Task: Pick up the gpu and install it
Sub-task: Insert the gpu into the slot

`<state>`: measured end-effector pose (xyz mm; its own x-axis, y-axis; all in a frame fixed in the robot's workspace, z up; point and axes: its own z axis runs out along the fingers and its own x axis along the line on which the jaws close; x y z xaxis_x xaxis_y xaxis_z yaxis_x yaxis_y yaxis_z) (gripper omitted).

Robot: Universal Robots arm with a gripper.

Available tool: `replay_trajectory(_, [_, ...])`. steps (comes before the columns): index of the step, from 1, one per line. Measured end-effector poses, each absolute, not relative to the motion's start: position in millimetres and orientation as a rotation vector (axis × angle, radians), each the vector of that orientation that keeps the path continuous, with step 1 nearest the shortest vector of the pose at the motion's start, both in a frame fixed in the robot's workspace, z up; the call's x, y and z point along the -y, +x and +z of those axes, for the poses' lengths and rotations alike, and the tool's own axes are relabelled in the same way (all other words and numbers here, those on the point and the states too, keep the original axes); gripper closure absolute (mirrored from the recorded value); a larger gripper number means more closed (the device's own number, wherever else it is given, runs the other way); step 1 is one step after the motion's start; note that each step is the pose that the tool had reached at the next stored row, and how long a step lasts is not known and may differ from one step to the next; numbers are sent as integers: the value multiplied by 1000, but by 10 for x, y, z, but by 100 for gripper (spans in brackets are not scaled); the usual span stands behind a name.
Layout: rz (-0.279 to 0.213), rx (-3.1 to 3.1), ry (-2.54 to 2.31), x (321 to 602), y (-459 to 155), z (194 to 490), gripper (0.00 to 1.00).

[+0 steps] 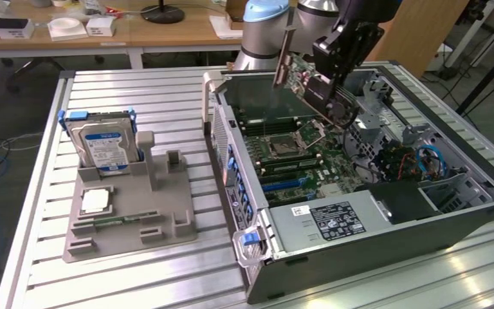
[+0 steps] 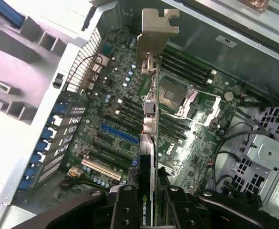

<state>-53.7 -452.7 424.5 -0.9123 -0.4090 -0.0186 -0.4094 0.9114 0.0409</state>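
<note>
Now, midway through the install step, the fingers (image 2: 126, 210) are clamped on the gpu (image 1: 312, 80), held tilted above the motherboard (image 1: 303, 164) inside the open computer case (image 1: 384, 257); seating it likely calls for lining its edge up with a slot (image 2: 120, 135).

A silver blue-railed hard drive (image 1: 103, 149) stands upright in a grey plastic fixture (image 1: 165, 206), which also bears a silvery square (image 1: 95, 201), perhaps a processor.
</note>
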Motion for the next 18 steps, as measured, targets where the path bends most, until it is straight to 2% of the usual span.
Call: replay_trajectory(18, [70, -3021, -834, 4527, -537, 4245, 74])
